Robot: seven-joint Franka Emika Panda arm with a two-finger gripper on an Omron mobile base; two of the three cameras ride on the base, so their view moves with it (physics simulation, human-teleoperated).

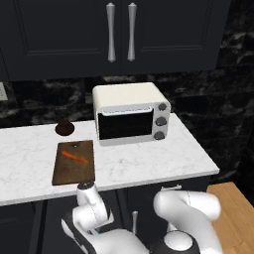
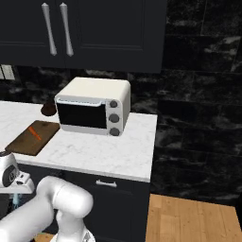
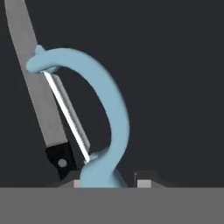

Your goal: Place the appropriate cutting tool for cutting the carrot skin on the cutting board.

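The cutting tool, a light-blue peeler [image 3: 107, 100] with a looped head and a silvery blade, lies on a dark surface right in front of the hand camera. My gripper [image 3: 110, 183] has its two fingertips [image 3: 144, 182] close on either side of the peeler's handle end, narrowed around it. A long knife [image 3: 35, 96] with a grey blade and dark handle lies alongside the peeler. On the counter the dark brown cutting board [image 1: 73, 171] [image 2: 26, 142] carries the small orange carrot [image 1: 74, 157] [image 2: 34, 132]. My arm reaches down below the counter's front edge.
A white toaster oven [image 1: 131, 116] [image 2: 94, 106] stands on the marble counter [image 1: 149, 163] to the right of the board. A small dark brown lump [image 1: 64, 128] sits behind the board. Dark cabinets hang above.
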